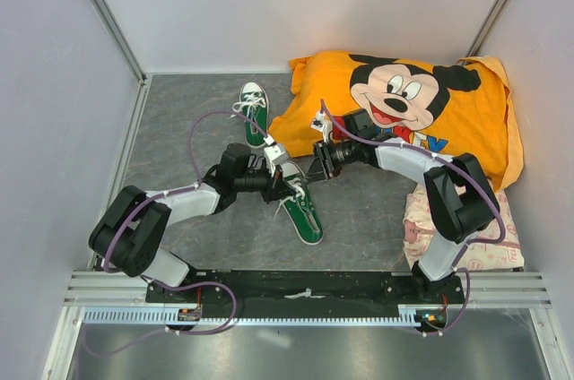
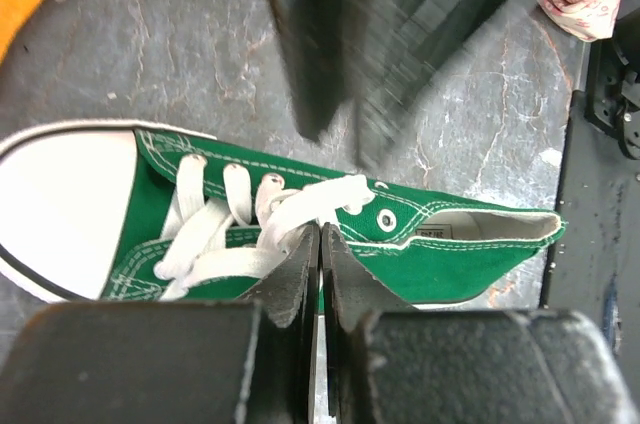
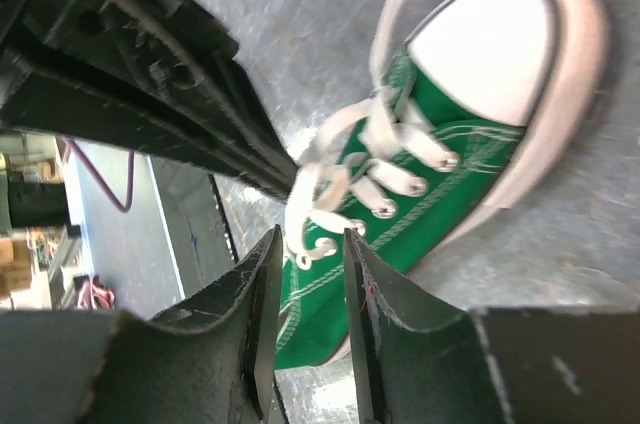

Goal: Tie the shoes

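Left gripper [image 2: 320, 249]: I see jaws pressed together at the laces [image 2: 215, 239] of the near shoe [image 2: 470, 254];
Right gripper [image 3: 312, 244]: jaws parted over the same laces;
Far shoe [image 1: 254, 104]: just beside the orange pillow [image 1: 332, 98]

Item 1: printed cartoon mouse face [image 1: 395, 93] in black, cream and red, on orange pillow [image 1: 309, 98]; beyond and to the right of right gripper [image 1: 316, 168].

Item 2: large coloured capitals [image 1: 429, 142] under the chin of that face, same pillow. Only the last two letters clear of the arm, reading roughly "EY" or "TV", not certain; remainder hidden.

Item 3: small white label [image 2: 436, 233] with dark print, inside the heel opening of green shoe [image 2: 470, 269], just right of left gripper [image 2: 320, 249]. Characters too small to read.
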You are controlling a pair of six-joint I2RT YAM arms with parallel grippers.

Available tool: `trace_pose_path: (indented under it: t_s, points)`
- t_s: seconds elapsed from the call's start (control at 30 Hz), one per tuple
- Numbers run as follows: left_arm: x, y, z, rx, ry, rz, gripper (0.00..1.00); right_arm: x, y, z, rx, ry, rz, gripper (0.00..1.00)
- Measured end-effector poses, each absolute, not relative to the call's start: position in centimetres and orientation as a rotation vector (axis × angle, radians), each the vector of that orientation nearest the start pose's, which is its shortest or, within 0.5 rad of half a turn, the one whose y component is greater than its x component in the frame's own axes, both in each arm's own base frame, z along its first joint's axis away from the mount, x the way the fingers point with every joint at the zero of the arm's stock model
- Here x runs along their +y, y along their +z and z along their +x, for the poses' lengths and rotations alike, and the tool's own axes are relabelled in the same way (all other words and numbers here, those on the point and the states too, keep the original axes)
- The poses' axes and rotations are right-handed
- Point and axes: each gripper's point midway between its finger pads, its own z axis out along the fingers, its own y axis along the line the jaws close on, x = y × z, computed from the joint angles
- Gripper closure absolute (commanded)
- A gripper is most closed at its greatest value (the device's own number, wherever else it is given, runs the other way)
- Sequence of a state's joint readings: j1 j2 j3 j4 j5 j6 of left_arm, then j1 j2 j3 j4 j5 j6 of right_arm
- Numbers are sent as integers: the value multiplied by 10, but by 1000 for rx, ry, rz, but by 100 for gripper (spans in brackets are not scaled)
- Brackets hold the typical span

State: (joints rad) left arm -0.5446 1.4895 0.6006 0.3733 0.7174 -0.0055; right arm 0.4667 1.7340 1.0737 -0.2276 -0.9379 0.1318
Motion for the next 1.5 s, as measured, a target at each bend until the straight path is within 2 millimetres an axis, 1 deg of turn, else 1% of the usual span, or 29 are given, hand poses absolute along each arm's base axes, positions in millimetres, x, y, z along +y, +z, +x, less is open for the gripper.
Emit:
trace_pose_path:
  t_s: [0.07,0.1,0.17,0.2,0.27,0.5,0.7,0.83,0.9,0.93,0.97,1.03,1.23,1.33,1.37,1.43,1.5]
  points:
    - [-285,87,248,1863,-1068,1001,94,293,110,272,2303,1414,-793,65]
    - [-285,87,248,1858,-1065,1005,94,293,109,274,2308,1417,-782,68]
    - [-285,88,249,1847,-1059,1012,94,296,106,274,2315,1424,-771,70]
    - [-285,88,250,1842,-1057,1014,94,297,105,274,2319,1427,-767,73]
    - [-286,87,251,1836,-1053,1019,94,298,102,275,2329,1426,-755,74]
    - [-286,84,249,1831,-1060,1040,94,303,97,275,2345,1427,-741,67]
    - [-287,83,248,1826,-1064,1052,95,310,90,268,2359,1438,-769,66]
    - [-287,81,247,1831,-1068,1054,95,312,88,267,2364,1435,-772,66]
    - [-288,80,248,1830,-1070,1057,95,311,88,267,2365,1434,-770,72]
    - [-288,80,248,1829,-1070,1058,94,311,88,267,2365,1434,-771,79]
    - [-288,80,248,1828,-1070,1060,94,312,88,267,2366,1436,-769,91]
    - [-289,81,248,1824,-1069,1062,94,312,89,267,2365,1438,-766,100]
    - [-290,82,248,1812,-1065,1072,93,312,89,268,2365,1439,-762,100]
    - [-290,82,249,1809,-1062,1076,86,312,89,269,2367,1424,-757,100]
    - [-290,82,249,1807,-1061,1078,78,311,89,271,2367,1413,-753,100]
    - [-289,81,248,1805,-1055,1086,71,310,91,274,2361,1393,-747,100]
    - [-289,80,248,1802,-1050,1095,68,309,96,277,2341,1375,-745,100]
